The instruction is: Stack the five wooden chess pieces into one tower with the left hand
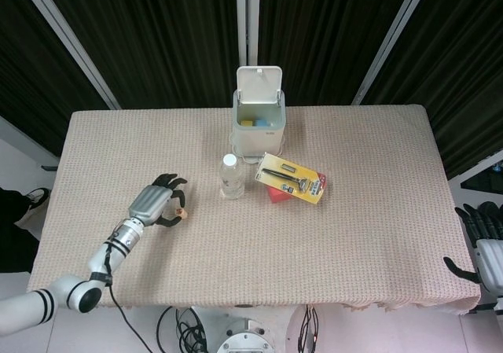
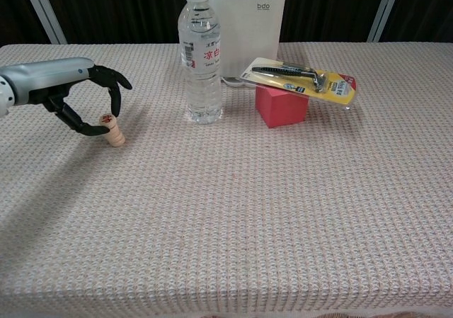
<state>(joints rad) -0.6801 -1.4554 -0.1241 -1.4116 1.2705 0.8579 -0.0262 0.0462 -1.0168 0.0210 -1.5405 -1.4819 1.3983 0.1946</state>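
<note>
A short stack of wooden chess pieces (image 2: 113,132) (image 1: 181,211) stands a little tilted on the left part of the woven tablecloth (image 2: 241,212). Its top piece carries a red mark. My left hand (image 2: 78,91) (image 1: 157,202) reaches in from the left, its dark fingers curled over the stack. The thumb and a fingertip pinch the top piece from both sides. How many pieces make up the stack is too small to tell. My right hand (image 1: 481,247) hangs off the table's right edge, fingers apart and holding nothing.
A water bottle (image 2: 203,56) stands right of the stack. Behind it is a white bin (image 2: 248,17) with its lid up. A red block (image 2: 281,105) carries a yellow razor pack (image 2: 301,78) leaning on it.
</note>
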